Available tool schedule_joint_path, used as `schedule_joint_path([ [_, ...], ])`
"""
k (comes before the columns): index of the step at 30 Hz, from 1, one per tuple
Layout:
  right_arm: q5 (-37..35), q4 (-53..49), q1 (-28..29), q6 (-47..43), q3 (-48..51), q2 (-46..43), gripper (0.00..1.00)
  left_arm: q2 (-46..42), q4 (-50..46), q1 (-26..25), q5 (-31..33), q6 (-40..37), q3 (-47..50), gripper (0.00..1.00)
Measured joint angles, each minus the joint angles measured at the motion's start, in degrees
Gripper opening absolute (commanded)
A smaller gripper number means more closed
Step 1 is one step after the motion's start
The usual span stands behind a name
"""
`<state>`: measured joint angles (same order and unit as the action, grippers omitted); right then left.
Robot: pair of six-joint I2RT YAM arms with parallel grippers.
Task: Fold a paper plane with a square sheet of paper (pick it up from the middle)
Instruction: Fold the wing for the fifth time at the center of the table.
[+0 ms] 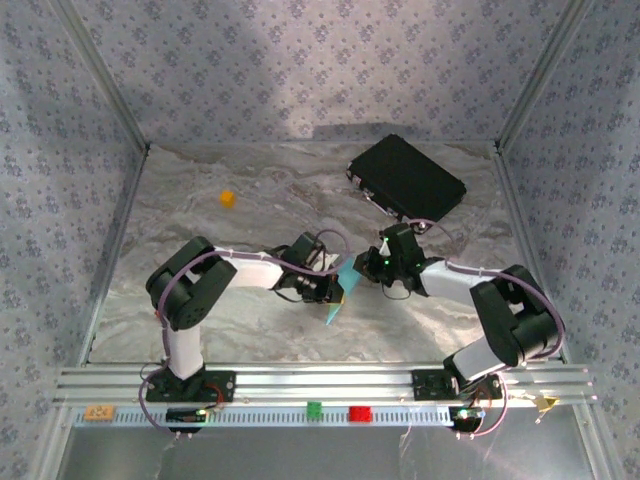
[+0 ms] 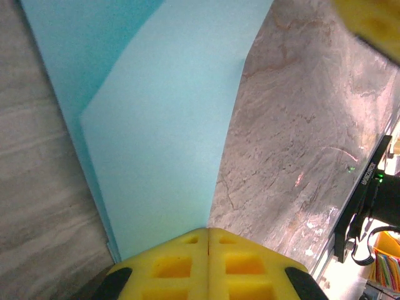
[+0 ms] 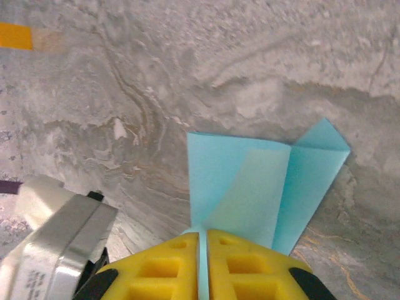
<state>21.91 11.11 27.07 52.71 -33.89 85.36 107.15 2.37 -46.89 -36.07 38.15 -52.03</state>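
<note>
**Top external view.** Both arms meet at the middle of the table (image 1: 200,300). The left gripper (image 1: 332,290) holds the square sheet of paper (image 1: 338,297), and the right gripper is beside it, not holding it. The sheet is raised on edge, not lying flat. Judgement: a one-sided hold keeps the thin paper in place so that a crease can be formed in a controlled line. The orange cube (image 1: 228,198) lies far left, well apart from the work.

**Left wrist view.** The left gripper (image 2: 208,232) has its yellow fingers pressed together with no gap, clamping the lower edge of the square sheet of paper (image 2: 169,137). A paler flap lies over a darker layer, so the sheet is already partly folded. Judgement: a tight clamp prevents the layers from sliding.

**Right wrist view.** The right gripper (image 3: 203,234) has its fingers nearly together, with a thin blue edge of the square sheet of paper (image 3: 250,181) visible through the slit. Folded layers fan out beyond the fingers, above the marbled surface.

**Containers.** The black case (image 1: 407,178) rests at the far right of the table, near the right gripper but apart from the paper. Its lid is closed; its contents cannot be determined.
</note>
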Motion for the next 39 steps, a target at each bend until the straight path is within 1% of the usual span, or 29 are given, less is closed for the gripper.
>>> schedule_joint_path([
  [6,1.3,0.5,2.2,-2.6,-0.2,0.7,0.1,0.0,-0.2,0.0,-0.1,-0.2,0.0,0.0],
  [11,1.6,0.7,4.2,-3.1,-1.7,4.9,0.1,0.0,-0.2,0.0,-0.1,-0.2,0.0,0.0],
  [15,0.7,-0.8,4.2,-3.7,-3.4,7.3,0.1,0.0,-0.2,0.0,-0.1,-0.2,0.0,0.0],
  [18,0.2,-1.0,2.4,-3.7,-3.5,8.6,0.1,0.0,-0.1,0.0,-0.1,-0.2,0.1,0.0],
  [26,2.8,1.9,-3.6,-3.6,-2.5,9.7,0.11,0.0,0.8,0.2,-0.6,-0.2,0.5,0.0],
  [30,4.8,4.3,-5.6,-3.0,-1.4,9.9,0.12,0.0,0.9,0.3,-0.8,-0.2,0.6,0.0],
  [39,5.0,4.5,-9.2,-3.0,-1.3,9.9,0.11,0.0,1.3,0.3,-1.0,-0.2,0.8,0.0],
])
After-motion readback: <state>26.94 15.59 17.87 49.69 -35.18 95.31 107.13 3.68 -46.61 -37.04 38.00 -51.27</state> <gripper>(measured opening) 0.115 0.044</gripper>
